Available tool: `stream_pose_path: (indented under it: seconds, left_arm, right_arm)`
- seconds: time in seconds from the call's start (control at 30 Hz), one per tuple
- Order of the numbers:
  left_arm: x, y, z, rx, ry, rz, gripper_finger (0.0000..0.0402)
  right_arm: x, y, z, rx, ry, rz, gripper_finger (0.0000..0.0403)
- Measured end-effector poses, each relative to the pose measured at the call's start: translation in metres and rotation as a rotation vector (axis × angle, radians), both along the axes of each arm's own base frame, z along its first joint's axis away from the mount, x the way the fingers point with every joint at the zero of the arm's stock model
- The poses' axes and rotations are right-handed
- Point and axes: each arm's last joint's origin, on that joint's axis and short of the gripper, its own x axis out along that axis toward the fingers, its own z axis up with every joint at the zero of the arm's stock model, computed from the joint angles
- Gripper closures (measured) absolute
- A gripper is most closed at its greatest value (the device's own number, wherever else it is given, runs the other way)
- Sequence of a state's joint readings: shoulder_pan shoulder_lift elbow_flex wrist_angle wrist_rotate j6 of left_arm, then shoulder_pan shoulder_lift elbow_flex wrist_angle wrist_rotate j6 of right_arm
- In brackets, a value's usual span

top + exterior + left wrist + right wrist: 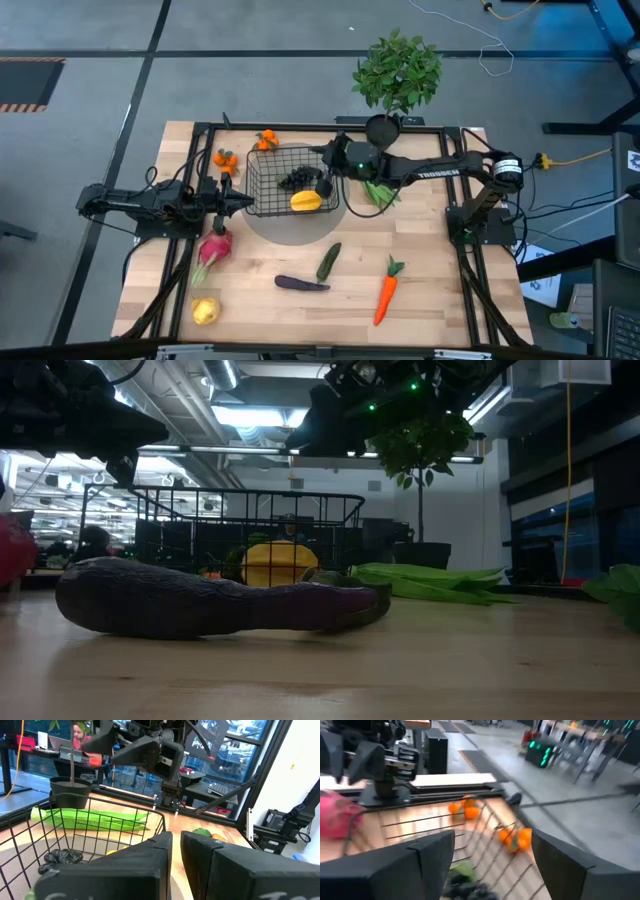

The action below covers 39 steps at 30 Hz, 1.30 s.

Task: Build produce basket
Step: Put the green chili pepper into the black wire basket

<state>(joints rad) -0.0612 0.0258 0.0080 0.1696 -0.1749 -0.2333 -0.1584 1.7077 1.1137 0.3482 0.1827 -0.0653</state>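
The black wire basket [262, 165] stands on a round grey mat and holds dark grapes [295, 180] and a yellow fruit [306, 200]. My left gripper [247, 203] is at the basket's left wall, fingers almost together [176, 847]. My right gripper [322, 175] hovers open and empty over the basket's right side [492, 865]. Long green pods [378, 192] lie right of the basket and small oranges [265, 140] at its far side. The dragon fruit [213, 248], a yellow fruit [205, 311], the eggplant [300, 284], the cucumber [328, 262] and the carrot [386, 292] lie on the near half of the table. My left gripper comes level from the table's left and is shut at the basket's left wall near its near-left corner [165, 827], with only a thin gap between the fingers. The fingers pinch no wire. The basket stands flat on the mat.
A potted plant [398, 75] in a black pot [381, 130] stands at the table's far edge, behind my right arm. More oranges [225, 158] lie left of the basket. In the low view the eggplant [200, 605] lies in front of the basket [200, 510].
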Motion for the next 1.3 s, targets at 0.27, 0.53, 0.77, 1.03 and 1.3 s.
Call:
stream_pose_path:
  seconds: [0.27, 0.53, 0.77, 1.03, 1.3]
  left_arm:
    - [0.000, 0.000, 0.000, 0.000, 0.001, 0.000, 0.0372]
    - [0.000, 0.000, 0.000, 0.001, 0.003, 0.000, 0.0372]
    - [0.000, 0.000, 0.000, 0.001, 0.002, 0.000, 0.0372]
    - [0.000, 0.000, 0.000, 0.000, 0.001, 0.000, 0.0372]
    - [0.000, 0.000, 0.000, 0.000, 0.003, 0.000, 0.0372]
  right_arm:
    - [0.002, 0.038, -0.002, 0.312, 0.004, 0.473, 0.0144]
    - [-0.008, 0.087, -0.023, 0.205, 0.260, 0.782, 0.0144]
    - [-0.022, 0.103, -0.043, 0.110, 0.525, 0.614, 0.0144]
    - [-0.025, 0.123, -0.062, 0.026, 0.642, 0.723, 0.0144]
    - [-0.021, 0.140, -0.091, 0.018, 0.714, 0.790, 0.0144]
